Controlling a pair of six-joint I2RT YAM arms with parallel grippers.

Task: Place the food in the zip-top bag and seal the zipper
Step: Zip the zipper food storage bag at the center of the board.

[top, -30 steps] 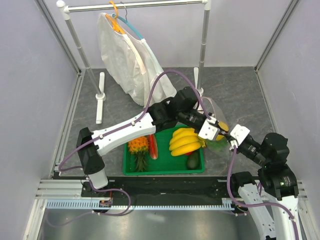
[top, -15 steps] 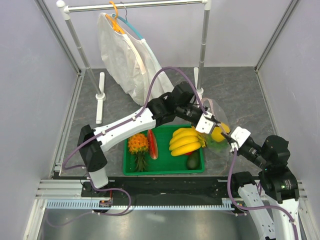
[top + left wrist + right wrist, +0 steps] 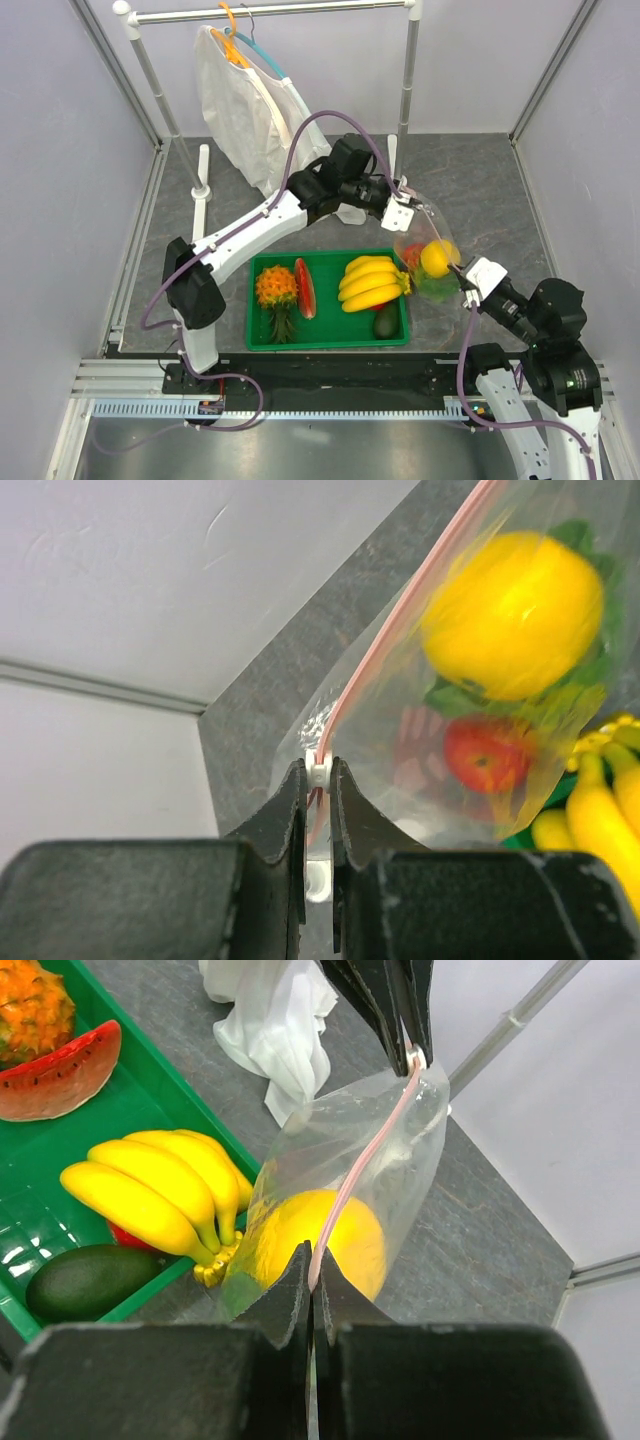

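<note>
The clear zip-top bag (image 3: 428, 240) hangs stretched between my two grippers, to the right of the tray. Inside it are the round yellow fruit (image 3: 436, 257), the red tomato (image 3: 412, 254) and the green lettuce (image 3: 437, 289). My left gripper (image 3: 403, 212) is shut on the white slider at the far end of the pink zipper (image 3: 400, 610). My right gripper (image 3: 466, 287) is shut on the near end of that zipper (image 3: 365, 1150). The left wrist view shows the yellow fruit (image 3: 515, 615) and tomato (image 3: 485, 755) through the plastic. The right wrist view shows the yellow fruit (image 3: 320, 1240).
A green tray (image 3: 262, 340) beside the bag holds a banana bunch (image 3: 370, 282), an avocado (image 3: 385, 322), a watermelon slice (image 3: 304, 288) and a pineapple (image 3: 276, 292). A white garment (image 3: 255, 110) hangs from a rack (image 3: 270, 12) at the back.
My left gripper has slid away from the right gripper along the zipper, toward the back of the table. The bag's mouth is now drawn out straight between them.
</note>
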